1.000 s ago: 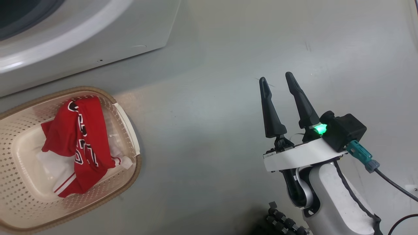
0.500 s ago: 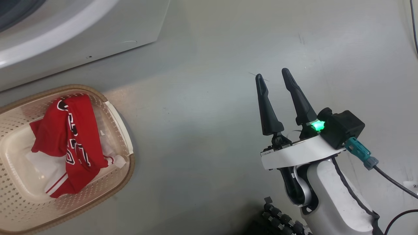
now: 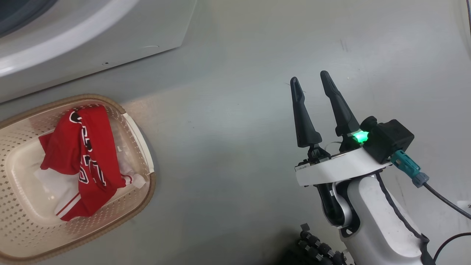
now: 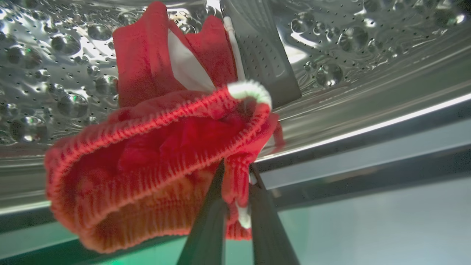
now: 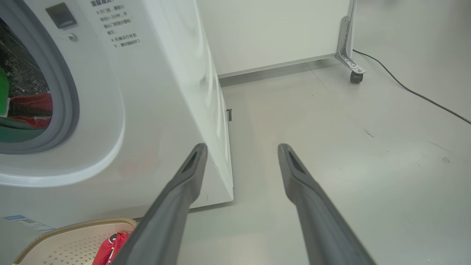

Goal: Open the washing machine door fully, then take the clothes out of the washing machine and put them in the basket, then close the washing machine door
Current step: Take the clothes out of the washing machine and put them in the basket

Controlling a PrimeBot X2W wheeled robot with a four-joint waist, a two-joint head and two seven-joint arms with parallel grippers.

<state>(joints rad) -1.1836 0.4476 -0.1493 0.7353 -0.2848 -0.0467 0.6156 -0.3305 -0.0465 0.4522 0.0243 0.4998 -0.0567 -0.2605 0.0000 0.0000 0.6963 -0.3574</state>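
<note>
Pinching a red garment (image 4: 154, 158) inside the drum (image 4: 55, 55), the left gripper (image 4: 236, 173) appears in its wrist view; the head view adds the right gripper (image 3: 309, 76), spread wide, right of the basket (image 3: 22, 235). There a jersey (image 3: 88, 147) lies lengthwise away from the washer (image 3: 110, 36), unmoved since earlier.

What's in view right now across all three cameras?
washing machine: one, white, behind the basket
drum: one, perforated steel, inside the machine
clothes in drum: one piece, red with white trim, at the drum's lip
clothes in basket: count unclear, red and white, heaped
basket: one, cream with brown rim, on the floor
cable: one, black, on the floor
left gripper: dark fingers, shut on clothes in drum
right gripper: dark fingers, open, above the floor
</note>
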